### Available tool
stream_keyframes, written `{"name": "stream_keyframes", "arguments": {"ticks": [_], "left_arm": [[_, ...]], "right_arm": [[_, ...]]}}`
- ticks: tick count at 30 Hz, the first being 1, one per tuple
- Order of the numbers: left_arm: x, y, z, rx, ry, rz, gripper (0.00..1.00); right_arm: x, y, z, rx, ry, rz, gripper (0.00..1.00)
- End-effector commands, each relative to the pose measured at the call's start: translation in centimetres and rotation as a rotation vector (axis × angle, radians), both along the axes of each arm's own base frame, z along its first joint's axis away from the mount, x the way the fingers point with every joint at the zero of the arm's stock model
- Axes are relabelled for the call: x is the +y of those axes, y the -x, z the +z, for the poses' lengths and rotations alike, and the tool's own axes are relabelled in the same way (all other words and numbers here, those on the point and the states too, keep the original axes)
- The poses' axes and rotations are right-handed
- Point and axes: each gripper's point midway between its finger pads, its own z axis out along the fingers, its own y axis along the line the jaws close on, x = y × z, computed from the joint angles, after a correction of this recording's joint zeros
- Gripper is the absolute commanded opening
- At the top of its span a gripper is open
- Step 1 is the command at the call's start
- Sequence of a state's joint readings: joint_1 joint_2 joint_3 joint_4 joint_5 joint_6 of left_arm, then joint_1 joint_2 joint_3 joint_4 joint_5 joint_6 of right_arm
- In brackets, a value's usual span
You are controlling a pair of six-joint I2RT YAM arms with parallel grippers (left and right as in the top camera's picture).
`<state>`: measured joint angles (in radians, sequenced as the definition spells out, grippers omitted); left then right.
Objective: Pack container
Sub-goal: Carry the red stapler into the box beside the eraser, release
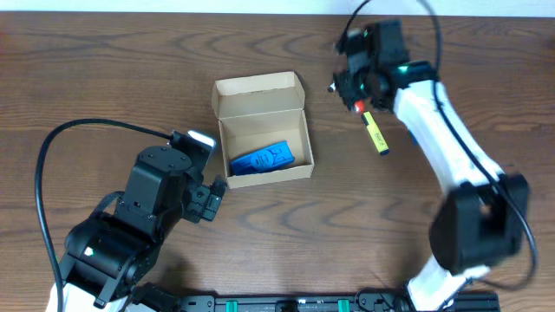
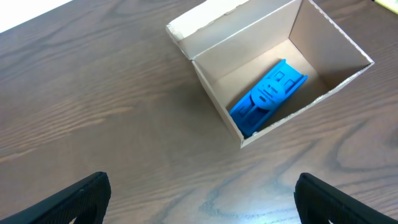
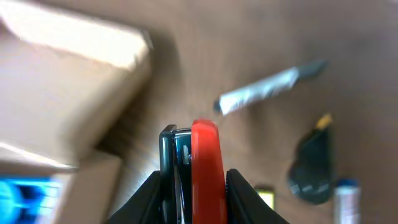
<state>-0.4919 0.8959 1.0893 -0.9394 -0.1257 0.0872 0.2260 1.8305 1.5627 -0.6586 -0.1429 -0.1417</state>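
The container (image 1: 258, 94) is a small tan cardboard box standing open left of the table's middle, its flap lid turned back. A blue plastic item (image 1: 260, 159) lies inside it. In the left wrist view the container (image 2: 249, 56) and the blue item (image 2: 268, 94) show from above. My left gripper (image 2: 202, 200) hovers open over bare wood in front of the box, nothing between its fingers (image 2: 81, 196). My right gripper (image 1: 355, 97) is up to the right of the box, shut on a narrow red and dark object (image 3: 204, 168). The blurred container (image 3: 68, 81) fills the left of that view.
A yellow highlighter (image 1: 375, 134) lies on the wood under the right arm. The right wrist view shows a grey pen (image 3: 267, 90), a black rounded item (image 3: 314, 165) and a white and blue tube (image 3: 345, 200) on the table.
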Motion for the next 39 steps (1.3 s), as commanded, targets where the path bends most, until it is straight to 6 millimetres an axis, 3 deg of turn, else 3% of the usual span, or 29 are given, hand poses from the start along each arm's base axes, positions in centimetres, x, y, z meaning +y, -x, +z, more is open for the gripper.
{"name": "stream_keyframes", "arguments": {"ticks": [1,3,6,9,14,20,27,34,39], "left_arm": [[-0.1,0.0,0.4,-0.008,-0.003,-0.017,0.95],[-0.1,0.0,0.4,-0.008,-0.003,-0.017,0.95],[-0.1,0.0,0.4,-0.008,-0.003,-0.017,0.95],[-0.1,0.0,0.4,-0.008,-0.003,-0.017,0.95],[-0.1,0.0,0.4,-0.008,-0.003,-0.017,0.95],[-0.1,0.0,0.4,-0.008,-0.003,-0.017,0.95],[-0.1,0.0,0.4,-0.008,-0.003,-0.017,0.95],[-0.1,0.0,0.4,-0.008,-0.003,-0.017,0.95],[-0.1,0.0,0.4,-0.008,-0.003,-0.017,0.95]], "right_arm": [[3.7,1.4,5.5,-0.114,-0.067,0.119,0.01],[6.2,2.6,6.6,-0.144,-0.071,0.206,0.01],[10.2,4.7,6.5,-0.164,-0.041,0.359,0.01],[13.5,6.6,5.1,-0.172,0.020,0.519,0.01],[16.8,9.1,1.3,-0.141,0.126,0.741,0.01],[18.1,11.9,-4.3,-0.063,0.264,1.014,0.01],[19.6,12.9,-8.4,-0.038,0.317,1.154,0.01],[21.0,12.1,-10.7,-0.058,0.317,1.169,0.01],[21.6,11.5,-10.9,-0.091,0.313,1.164,0.01]]}}
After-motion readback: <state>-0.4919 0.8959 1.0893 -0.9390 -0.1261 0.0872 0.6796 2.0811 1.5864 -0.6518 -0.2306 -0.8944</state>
